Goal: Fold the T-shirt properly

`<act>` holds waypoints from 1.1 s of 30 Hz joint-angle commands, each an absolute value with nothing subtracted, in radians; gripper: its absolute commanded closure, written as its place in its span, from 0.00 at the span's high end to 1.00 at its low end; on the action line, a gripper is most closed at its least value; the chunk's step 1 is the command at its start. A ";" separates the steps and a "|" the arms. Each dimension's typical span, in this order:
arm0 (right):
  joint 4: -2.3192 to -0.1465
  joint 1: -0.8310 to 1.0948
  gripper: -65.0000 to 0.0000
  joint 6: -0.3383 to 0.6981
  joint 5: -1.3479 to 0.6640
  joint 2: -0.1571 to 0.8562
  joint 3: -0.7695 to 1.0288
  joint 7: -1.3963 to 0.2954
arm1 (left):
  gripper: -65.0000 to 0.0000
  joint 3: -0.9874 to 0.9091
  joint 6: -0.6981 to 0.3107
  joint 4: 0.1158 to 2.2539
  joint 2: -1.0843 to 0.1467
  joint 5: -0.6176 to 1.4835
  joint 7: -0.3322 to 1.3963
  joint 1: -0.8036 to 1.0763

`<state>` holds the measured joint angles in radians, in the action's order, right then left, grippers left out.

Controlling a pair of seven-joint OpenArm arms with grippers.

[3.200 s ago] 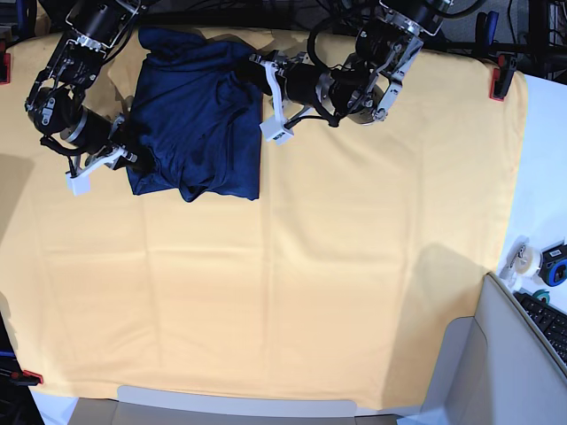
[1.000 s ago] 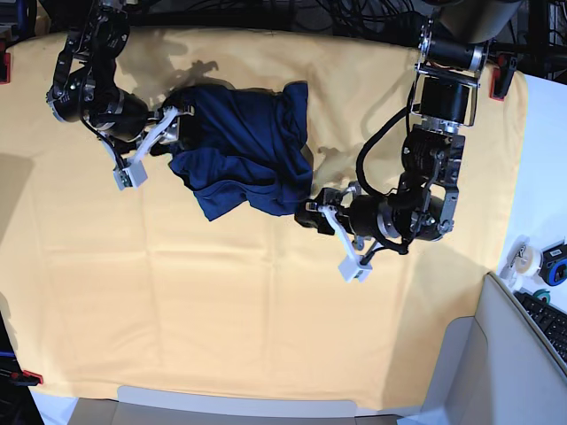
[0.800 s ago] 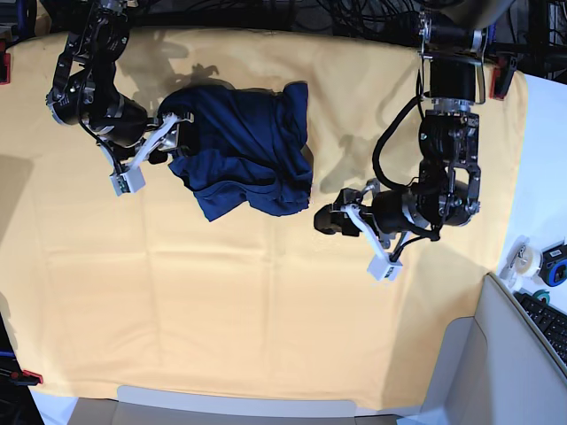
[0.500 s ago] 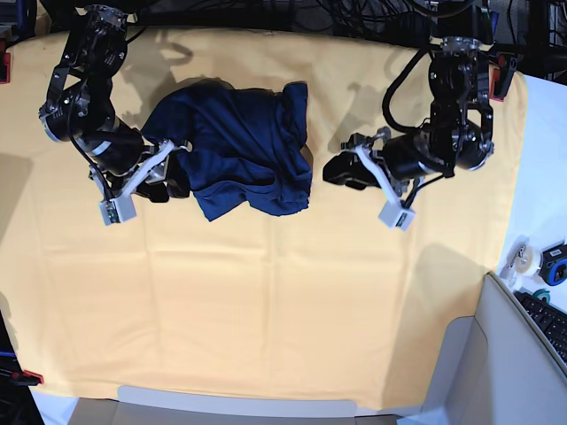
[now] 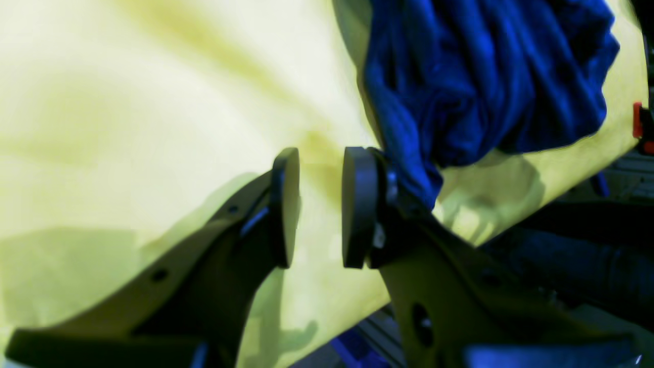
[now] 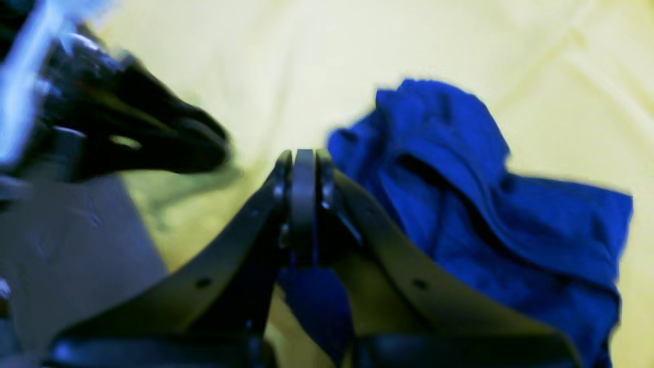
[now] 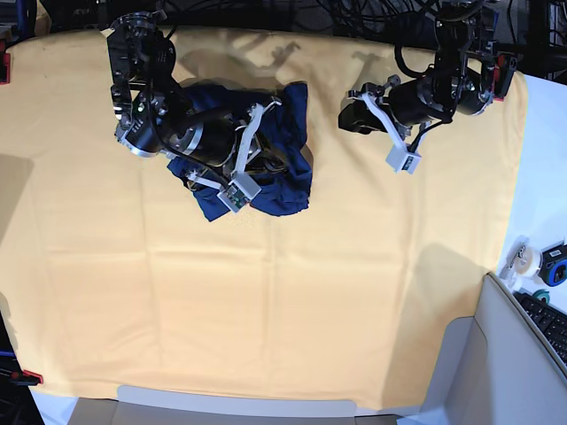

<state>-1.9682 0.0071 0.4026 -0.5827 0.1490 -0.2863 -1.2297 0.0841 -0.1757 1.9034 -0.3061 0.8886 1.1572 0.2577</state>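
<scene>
The T-shirt [image 7: 282, 150] lies bunched in a dark blue heap on the yellow cloth [image 7: 292, 301], near the table's far edge and toward the base view's left. The right gripper [image 6: 304, 204] sits over the heap with its jaws pressed together; whether any fabric is pinched between them cannot be told. The left gripper [image 5: 317, 207] hangs beside the shirt's edge, off the fabric, its jaws a narrow gap apart with nothing between them.
</scene>
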 commanded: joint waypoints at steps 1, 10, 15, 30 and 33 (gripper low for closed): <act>-1.969 -0.007 0.00 0.407 -0.573 0.154 -0.303 -1.213 | 0.20 0.077 -0.180 1.917 -0.314 0.905 1.136 0.252; -1.827 -0.025 0.00 0.407 -0.417 0.151 -0.351 -1.211 | 0.20 0.085 -0.180 1.917 -0.314 0.905 1.127 0.298; -1.750 -0.087 0.00 0.407 -0.308 0.097 -0.348 -1.210 | 0.20 0.085 -0.180 1.917 -0.312 0.905 1.127 0.300; -1.563 -0.305 0.00 0.406 -0.200 -0.068 -0.344 -1.112 | 0.20 0.085 -0.180 1.917 -0.309 0.905 1.125 0.312; -1.610 -0.294 0.00 0.384 -0.203 -0.062 -0.295 -1.072 | 0.20 0.085 -0.180 1.917 -0.308 0.905 1.125 0.312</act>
<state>-1.5852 -0.2703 0.3901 -0.2028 -0.0586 -0.3035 -1.0943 0.0868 -0.1757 1.9026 -0.3012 0.8894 1.1393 0.3164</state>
